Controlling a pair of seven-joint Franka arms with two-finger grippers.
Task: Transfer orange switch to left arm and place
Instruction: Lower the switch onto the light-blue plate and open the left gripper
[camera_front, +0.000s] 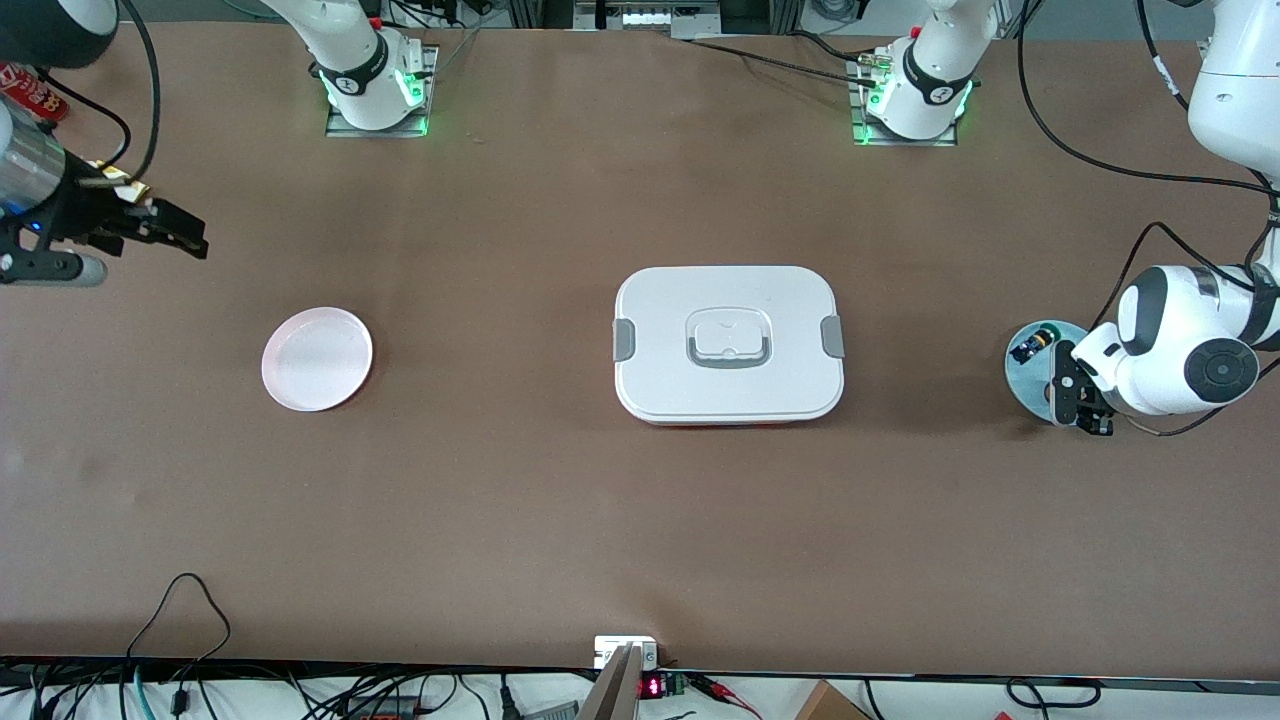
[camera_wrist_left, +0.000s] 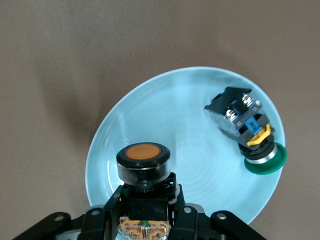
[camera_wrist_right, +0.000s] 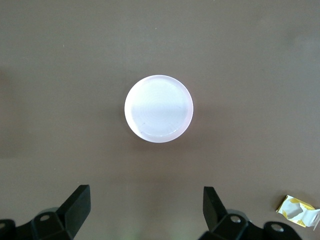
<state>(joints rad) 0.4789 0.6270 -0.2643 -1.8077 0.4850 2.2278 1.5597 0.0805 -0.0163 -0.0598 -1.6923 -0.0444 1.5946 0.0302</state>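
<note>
The orange switch (camera_wrist_left: 143, 160), a black cylinder with an orange cap, stands between the fingers of my left gripper (camera_wrist_left: 146, 192), which is shut on it over the light-blue plate (camera_wrist_left: 190, 125). In the front view the left gripper (camera_front: 1085, 400) is at the plate (camera_front: 1030, 375) at the left arm's end, and it hides the switch. My right gripper (camera_front: 185, 232) is open and empty, up in the air at the right arm's end; in its wrist view it (camera_wrist_right: 146, 205) looks down on the pink plate (camera_wrist_right: 158, 108). The white box (camera_front: 729, 343) sits mid-table between the plates.
A black switch with blue and green parts (camera_wrist_left: 247, 131) lies on the light-blue plate beside the orange one, also seen in the front view (camera_front: 1030, 345). The pink plate (camera_front: 317, 358) holds nothing. A yellow-white scrap (camera_wrist_right: 297, 210) lies on the table.
</note>
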